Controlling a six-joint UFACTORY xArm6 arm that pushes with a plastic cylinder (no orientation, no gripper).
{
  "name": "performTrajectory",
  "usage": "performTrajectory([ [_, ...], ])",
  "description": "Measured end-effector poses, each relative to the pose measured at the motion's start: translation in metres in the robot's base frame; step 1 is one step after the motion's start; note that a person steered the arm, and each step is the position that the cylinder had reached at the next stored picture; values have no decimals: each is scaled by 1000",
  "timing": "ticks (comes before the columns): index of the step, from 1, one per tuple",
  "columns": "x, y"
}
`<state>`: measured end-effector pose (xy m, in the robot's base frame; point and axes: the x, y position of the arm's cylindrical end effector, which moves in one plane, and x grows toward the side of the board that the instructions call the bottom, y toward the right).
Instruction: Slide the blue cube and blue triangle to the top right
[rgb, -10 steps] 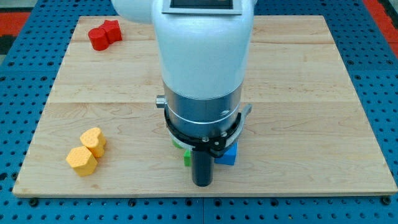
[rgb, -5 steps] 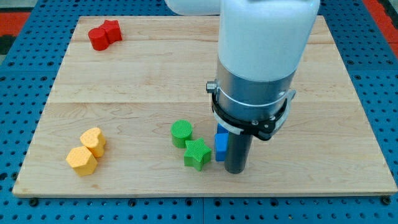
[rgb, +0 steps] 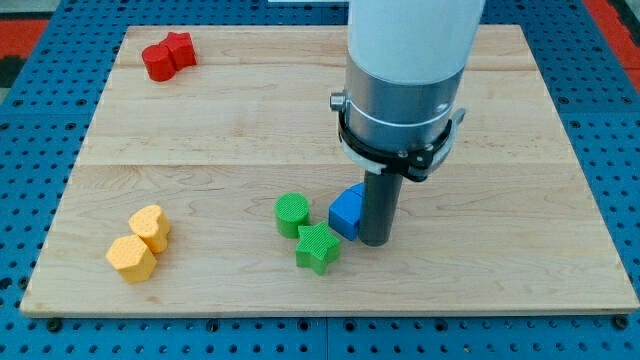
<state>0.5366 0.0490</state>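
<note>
A blue block (rgb: 346, 212) lies at the lower middle of the wooden board (rgb: 200, 130); its shape is partly hidden by the rod, and I cannot tell cube from triangle. A small part of a second blue block shows just behind it. My tip (rgb: 375, 241) stands right against the blue block's right side, touching it. A green star (rgb: 318, 247) lies just below-left of the blue block, and a green cylinder (rgb: 292, 214) sits to its left.
Two red blocks (rgb: 167, 54) sit close together at the board's top left. Two yellow blocks (rgb: 140, 243) sit together at the bottom left. The arm's white body (rgb: 410, 60) covers the upper middle of the board.
The arm has swung from the middle toward the view's right and then up a little. The blue block has shifted slightly left and up, now uncovered beside the rod.
</note>
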Motion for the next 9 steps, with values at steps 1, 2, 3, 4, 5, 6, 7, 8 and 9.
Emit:
performTrajectory([
  [1, -8, 1],
  [2, 11, 10],
  [3, 11, -25],
  [4, 14, -29],
  [5, 13, -49],
  [6, 3, -62],
  [7, -28, -32],
  [8, -54, 15],
  [9, -95, 61],
])
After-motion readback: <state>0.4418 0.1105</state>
